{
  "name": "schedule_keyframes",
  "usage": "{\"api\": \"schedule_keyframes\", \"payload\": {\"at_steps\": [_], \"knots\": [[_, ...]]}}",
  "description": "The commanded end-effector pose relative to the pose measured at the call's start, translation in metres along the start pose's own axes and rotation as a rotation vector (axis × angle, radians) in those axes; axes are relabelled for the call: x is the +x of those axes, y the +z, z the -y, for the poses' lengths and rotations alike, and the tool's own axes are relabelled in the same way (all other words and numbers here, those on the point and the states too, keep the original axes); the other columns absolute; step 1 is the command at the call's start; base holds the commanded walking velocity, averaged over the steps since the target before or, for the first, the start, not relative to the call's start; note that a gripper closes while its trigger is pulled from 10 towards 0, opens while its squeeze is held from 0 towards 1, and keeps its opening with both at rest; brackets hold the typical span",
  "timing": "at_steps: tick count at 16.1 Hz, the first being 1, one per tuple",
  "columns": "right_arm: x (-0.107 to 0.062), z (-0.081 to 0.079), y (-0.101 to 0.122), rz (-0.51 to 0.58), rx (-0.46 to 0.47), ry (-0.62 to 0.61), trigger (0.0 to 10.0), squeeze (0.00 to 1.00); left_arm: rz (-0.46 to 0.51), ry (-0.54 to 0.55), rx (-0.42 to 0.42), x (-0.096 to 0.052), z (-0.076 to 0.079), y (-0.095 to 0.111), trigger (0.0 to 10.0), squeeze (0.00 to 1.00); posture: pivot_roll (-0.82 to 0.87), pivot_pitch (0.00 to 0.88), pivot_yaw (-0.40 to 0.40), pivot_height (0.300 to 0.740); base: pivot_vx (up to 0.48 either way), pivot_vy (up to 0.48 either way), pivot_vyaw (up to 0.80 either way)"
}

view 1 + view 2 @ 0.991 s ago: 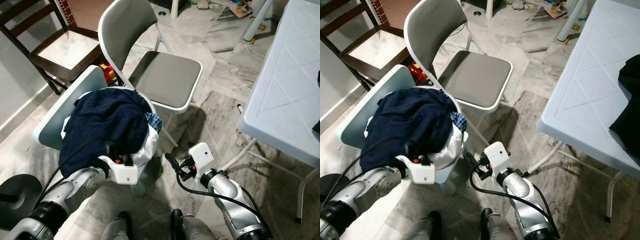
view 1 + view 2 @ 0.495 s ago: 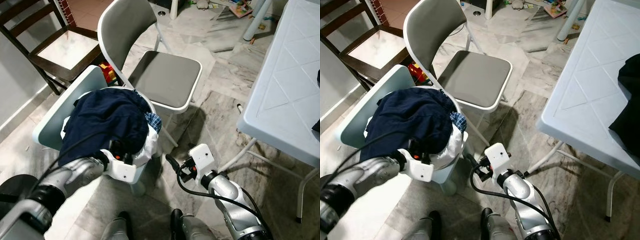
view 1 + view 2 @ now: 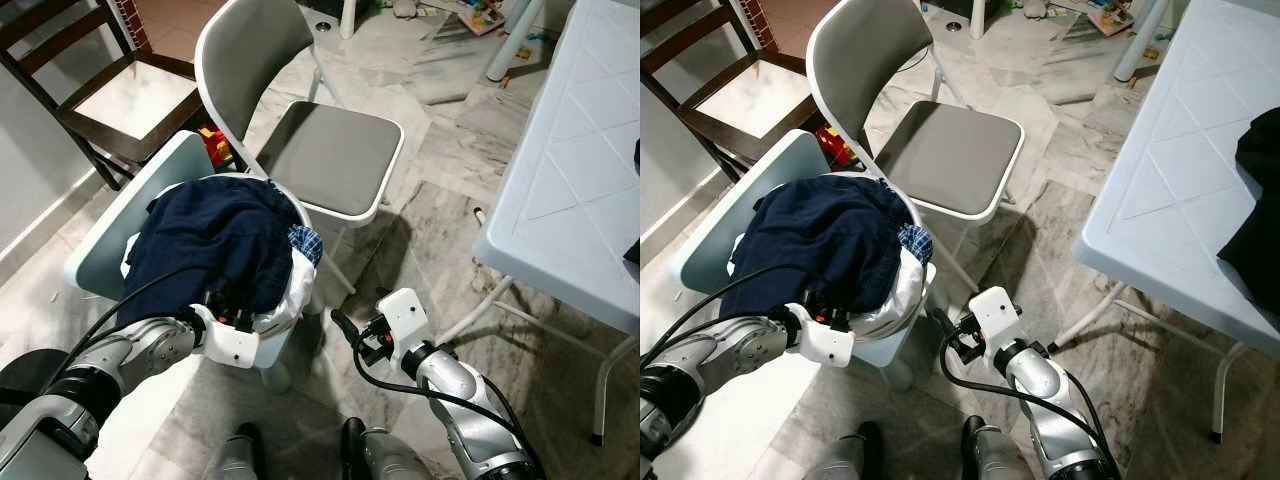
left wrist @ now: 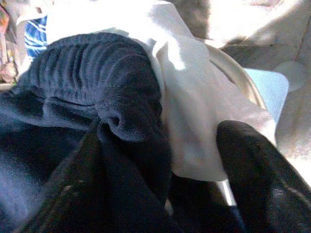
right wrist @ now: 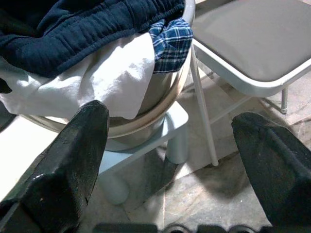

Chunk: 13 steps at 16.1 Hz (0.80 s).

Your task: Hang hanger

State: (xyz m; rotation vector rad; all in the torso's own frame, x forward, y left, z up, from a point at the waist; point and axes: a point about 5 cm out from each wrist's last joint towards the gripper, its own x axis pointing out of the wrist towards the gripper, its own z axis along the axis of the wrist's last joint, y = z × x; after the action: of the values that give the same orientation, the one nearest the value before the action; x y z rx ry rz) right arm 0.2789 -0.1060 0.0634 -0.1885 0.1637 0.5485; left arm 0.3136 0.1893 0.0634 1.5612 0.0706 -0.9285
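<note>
Left wrist view: we see the left gripper [image 4: 165, 160] spread wide, its fingers [image 4: 252, 165] pushed into a navy garment [image 4: 92, 82] lying over white cloth [image 4: 194, 111].
Hanger: we cannot make one out; we judge it may be buried in the laundry.
Progress: we judge the task at its start; nothing is gripped, and finding, lifting and hanging remain.
Basket: the round basket [image 5: 160, 92] sits on a pale blue stool [image 3: 110, 225], piled with clothes including a checked cloth [image 5: 170, 36].
Left gripper position: at the pile's near edge, touching the navy garment.
Right gripper [image 3: 340, 322]: open, empty, just right of the basket, above the floor.
Surroundings: grey folding chair [image 3: 330, 150] beyond the basket; white table [image 3: 570, 200] at right.
</note>
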Motion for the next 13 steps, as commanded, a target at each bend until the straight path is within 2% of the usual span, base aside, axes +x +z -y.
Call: {"api": "schedule_keyframes", "payload": {"at_steps": [1, 6, 9, 11, 13], "knots": [[-0.003, -0.004, -0.007, -0.026, 0.007, 0.015, 10.0, 0.0, -0.021, -0.016, -0.02, -0.003, 0.007, -0.005, 0.0, 0.0, 0.0, 0.293, -0.011, 0.74, 0.0, 0.0, 0.0], [-0.004, -0.004, 0.002, 0.027, 0.036, 0.085, 10.0, 0.0, -0.036, 0.017, -0.054, -0.002, 0.004, -0.008, 0.0, 0.0, 0.0, 0.287, -0.016, 0.74, 0.0, 0.0, 0.0], [-0.004, -0.008, 0.014, 0.091, 0.092, 0.169, 10.0, 0.0, -0.058, 0.172, -0.105, -0.003, -0.009, -0.01, 0.0, 0.0, 0.0, 0.283, -0.016, 0.74, 0.0, 0.0, 0.0], [-0.004, -0.009, 0.016, 0.094, 0.095, 0.185, 10.0, 0.0, -0.062, 0.25, -0.131, -0.004, -0.015, -0.01, 0.0, 0.0, 0.0, 0.284, -0.018, 0.74, 0.0, 0.0, 0.0], [-0.005, -0.007, 0.018, 0.095, 0.089, 0.207, 10.0, 0.0, -0.093, 0.378, -0.177, -0.008, -0.021, -0.013, 0.0, 0.0, 0.0, 0.285, -0.021, 0.74, 0.0, 0.0, 0.0]]}}
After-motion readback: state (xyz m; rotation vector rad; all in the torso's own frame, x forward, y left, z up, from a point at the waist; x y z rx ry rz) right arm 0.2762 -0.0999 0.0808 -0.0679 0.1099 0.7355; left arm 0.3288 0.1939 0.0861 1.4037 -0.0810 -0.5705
